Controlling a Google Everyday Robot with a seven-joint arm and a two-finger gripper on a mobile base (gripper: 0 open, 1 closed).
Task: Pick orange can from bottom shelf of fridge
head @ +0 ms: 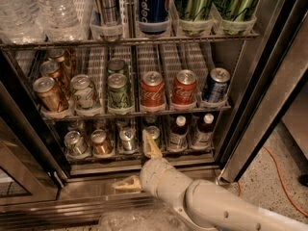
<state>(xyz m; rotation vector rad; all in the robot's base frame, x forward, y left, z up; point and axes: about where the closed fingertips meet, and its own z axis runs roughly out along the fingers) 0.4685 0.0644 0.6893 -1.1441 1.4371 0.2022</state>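
Note:
The orange can point(101, 142) is short and copper-coloured with a silver top. It stands second from the left on the bottom shelf point(185, 152) of the fridge point(269, 100). My gripper point(140, 164) is low at the fridge's front, to the right of and below the orange can, not touching it. It is open and empty. One beige finger point(152, 147) points up in front of a greenish can point(153, 133) on the bottom shelf. The other finger point(127, 184) lies out to the left over the door sill.
Silver cans point(75, 142) point(128, 139) flank the orange can, and two dark bottles point(178, 132) stand at the right. The rack above holds brown-gold cans point(48, 94), green cans point(118, 91), red Coca-Cola cans point(152, 90) and a blue can point(215, 85). A crumpled plastic bag point(134, 221) lies below.

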